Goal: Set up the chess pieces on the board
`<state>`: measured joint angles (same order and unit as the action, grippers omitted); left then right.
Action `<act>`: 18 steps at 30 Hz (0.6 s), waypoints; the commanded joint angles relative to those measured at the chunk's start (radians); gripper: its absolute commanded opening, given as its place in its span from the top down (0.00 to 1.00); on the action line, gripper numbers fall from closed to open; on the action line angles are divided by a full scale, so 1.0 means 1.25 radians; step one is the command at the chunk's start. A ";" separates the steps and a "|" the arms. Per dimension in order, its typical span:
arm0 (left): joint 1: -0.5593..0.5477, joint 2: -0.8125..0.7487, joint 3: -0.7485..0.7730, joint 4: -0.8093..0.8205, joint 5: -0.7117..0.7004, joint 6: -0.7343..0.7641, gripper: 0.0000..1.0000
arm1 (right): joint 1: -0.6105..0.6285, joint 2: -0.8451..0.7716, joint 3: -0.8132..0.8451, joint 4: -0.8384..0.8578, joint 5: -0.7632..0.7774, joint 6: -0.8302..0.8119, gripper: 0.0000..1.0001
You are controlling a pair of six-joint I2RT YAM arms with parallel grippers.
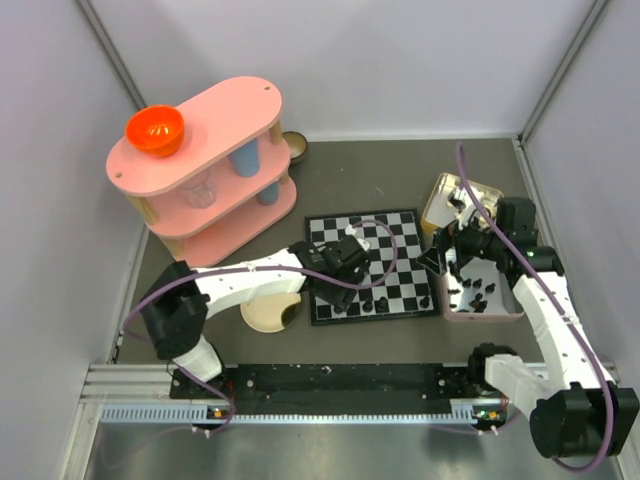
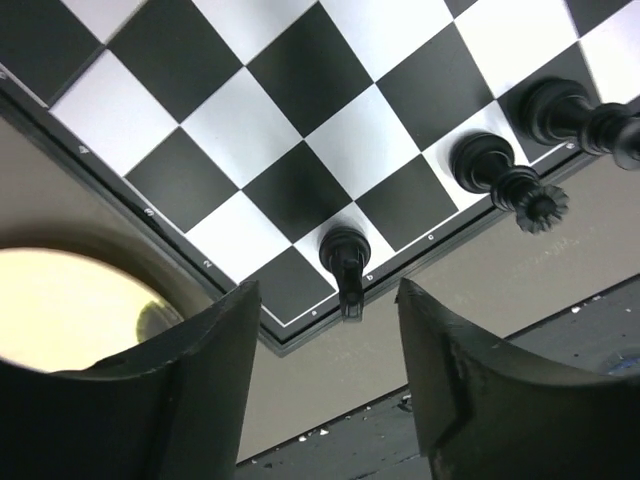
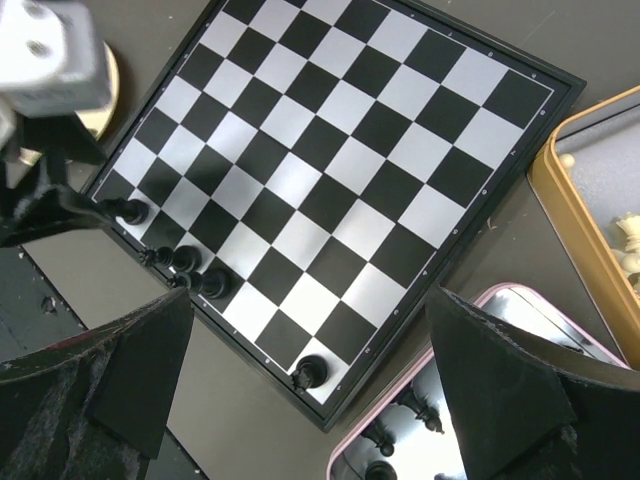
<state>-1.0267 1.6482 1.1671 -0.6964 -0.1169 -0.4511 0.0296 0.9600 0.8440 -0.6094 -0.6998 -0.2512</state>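
Two grippers hang over a dark grey table [image 1: 400, 170] enclosed by pale lilac walls. The left gripper [image 2: 328, 295] has its jaws partly apart, its fingers [image 2: 190, 390] on either side of one black chess piece [image 2: 345, 262] without touching it. That piece stands on a white square in the near row of the board [image 3: 340, 170], close to the near-left corner. The right gripper [image 3: 310, 295] is spread wide and holds nothing, near the board's right edge.

Four chess pieces [image 3: 215, 283] stand on the board, all in the near row: the one by the left gripper, two side by side near the middle, and one in the near-right corner.

Just right of the board, a pink tray [image 1: 485, 317] holds many more black pieces, too small to count. Beyond it, a gold tin [image 3: 548, 190] holds cream-white pieces. Near the board's left side lies one round cream plate [image 1: 262, 318]. At the far left stands one pink tiered shelf [image 1: 200, 125] with one orange bowl [image 1: 154, 130] on top and two blue cups [image 1: 245, 157] on lower levels.
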 commanded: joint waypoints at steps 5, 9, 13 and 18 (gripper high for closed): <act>-0.001 -0.194 0.020 0.018 -0.079 0.015 0.20 | -0.020 -0.062 0.032 -0.087 0.037 -0.120 0.01; 0.015 -0.268 0.009 0.093 -0.137 0.018 0.03 | -0.113 -0.036 0.054 -0.181 0.060 -0.171 0.01; 0.069 -0.371 -0.058 0.220 -0.140 -0.005 0.02 | -0.220 0.006 0.054 -0.247 0.070 -0.244 0.01; 0.194 -0.484 -0.163 0.394 -0.002 -0.022 0.02 | -0.285 0.036 0.043 -0.284 0.136 -0.325 0.03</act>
<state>-0.8688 1.1320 1.0458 -0.4282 -0.2100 -0.4591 -0.2825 0.9913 0.8722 -0.8989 -0.5900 -0.5377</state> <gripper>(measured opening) 0.985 0.980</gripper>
